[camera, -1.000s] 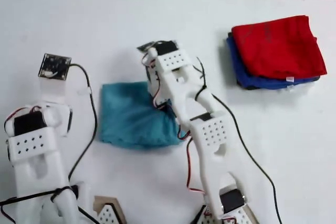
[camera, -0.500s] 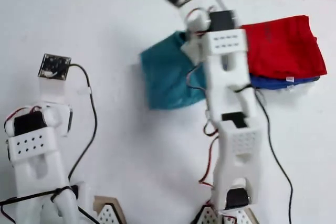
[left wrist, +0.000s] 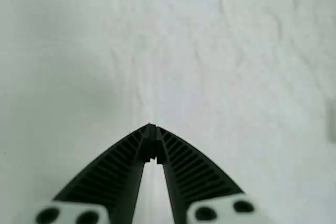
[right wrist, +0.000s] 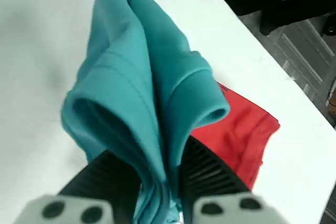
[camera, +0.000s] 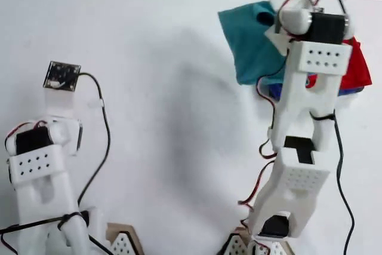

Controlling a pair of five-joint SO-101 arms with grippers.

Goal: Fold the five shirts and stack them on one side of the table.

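One teal shirt (right wrist: pixel 137 95), in end effector (right wrist: pixel 160 174) (pinched)

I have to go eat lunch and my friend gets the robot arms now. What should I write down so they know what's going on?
Left gripper: shut, holding nothing, above bare table on its own side.
Right gripper: shut on the folded teal shirt, at the far right of the table partly over the stack.
Stack: red shirt on top of a blue shirt, with a dark shirt under them.
Done: red, blue and dark are folded and stacked; teal is folded.
Left: set the teal shirt on the red one and let go. That makes at least four of the five.
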